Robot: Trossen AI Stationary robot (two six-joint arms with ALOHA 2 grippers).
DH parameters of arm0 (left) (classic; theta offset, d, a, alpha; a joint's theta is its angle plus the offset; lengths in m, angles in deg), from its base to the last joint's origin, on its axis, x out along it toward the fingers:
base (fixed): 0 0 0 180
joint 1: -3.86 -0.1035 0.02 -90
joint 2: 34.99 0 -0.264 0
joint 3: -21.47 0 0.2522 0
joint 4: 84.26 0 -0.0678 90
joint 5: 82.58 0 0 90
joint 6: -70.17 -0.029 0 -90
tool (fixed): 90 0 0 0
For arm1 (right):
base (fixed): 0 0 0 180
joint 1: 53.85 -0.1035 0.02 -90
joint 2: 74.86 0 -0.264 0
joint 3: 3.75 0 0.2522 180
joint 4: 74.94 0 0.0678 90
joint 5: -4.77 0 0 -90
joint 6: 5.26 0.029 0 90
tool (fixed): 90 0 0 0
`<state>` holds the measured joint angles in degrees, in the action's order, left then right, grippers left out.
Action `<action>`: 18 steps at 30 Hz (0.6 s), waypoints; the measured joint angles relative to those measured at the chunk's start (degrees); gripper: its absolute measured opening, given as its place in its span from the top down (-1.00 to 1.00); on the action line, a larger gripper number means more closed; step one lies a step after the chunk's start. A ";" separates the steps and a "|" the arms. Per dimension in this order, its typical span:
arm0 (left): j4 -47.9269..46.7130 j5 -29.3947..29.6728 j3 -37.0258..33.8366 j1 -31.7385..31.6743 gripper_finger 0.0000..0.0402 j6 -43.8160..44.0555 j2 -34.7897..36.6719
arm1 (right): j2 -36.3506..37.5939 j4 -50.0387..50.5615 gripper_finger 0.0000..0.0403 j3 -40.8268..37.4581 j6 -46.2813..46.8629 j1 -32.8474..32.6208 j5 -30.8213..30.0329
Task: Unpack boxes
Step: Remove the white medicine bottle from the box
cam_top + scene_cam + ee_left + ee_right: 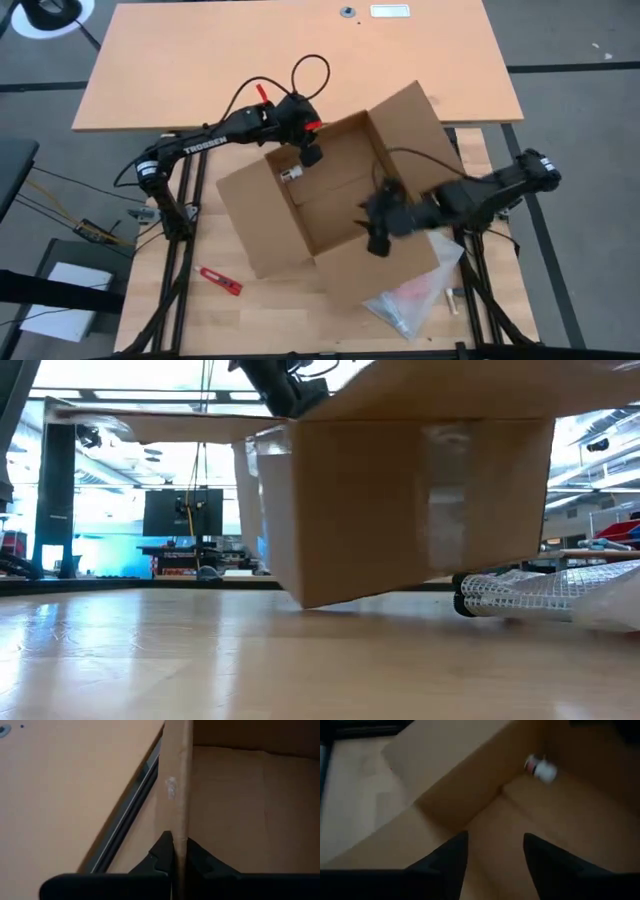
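Bare table wood point(200, 660) lies nearest in the low view, and behind it the cardboard box point(410, 500) is tipped, with one bottom edge on the table and the rest lifted. Beside the box on the same table lies a clear plastic bag point(415, 295), just below the right gripper point(378, 228) in the high view, and a small red tool point(218, 281) lies well apart to the left gripper's near side.

The right gripper is above the open box, its fingers point(452, 857) standing apart with nothing between them, only the box floor below. Ahead of it, near the far inner corner, a small white and red object point(541, 768) is in the box; I cannot tell what it is. The left gripper point(310, 155) is at the far wall of the box, closed narrow on the wall edge point(178, 785), so it holds the box.

My judgement: the flaps are open and the bag appears to be already out, but the small object is still inside, so the unpacking is not finished. Probably the right gripper must reach this object next.

The word TROSSEN point(208, 141) can be read on the left arm; no writing is readable on the box
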<state>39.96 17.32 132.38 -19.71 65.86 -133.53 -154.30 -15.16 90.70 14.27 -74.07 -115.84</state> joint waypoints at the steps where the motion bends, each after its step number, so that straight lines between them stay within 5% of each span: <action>1: 0.36 -0.29 0.00 0.00 0.89 0.14 -0.10 | -0.80 -2.69 0.06 0.00 -4.05 2.71 2.30; 6: 0.67 -3.36 0.00 0.02 0.88 2.01 -0.74 | -7.35 -12.81 0.08 0.00 -17.17 12.10 14.21; 18: 0.77 -10.18 0.00 0.05 0.88 1.64 -0.77 | -24.48 -23.44 -0.11 -0.02 -33.18 23.64 18.56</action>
<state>40.74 7.14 132.38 -19.66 67.50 -134.30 -178.77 -38.60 90.68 -18.90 -50.43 -97.28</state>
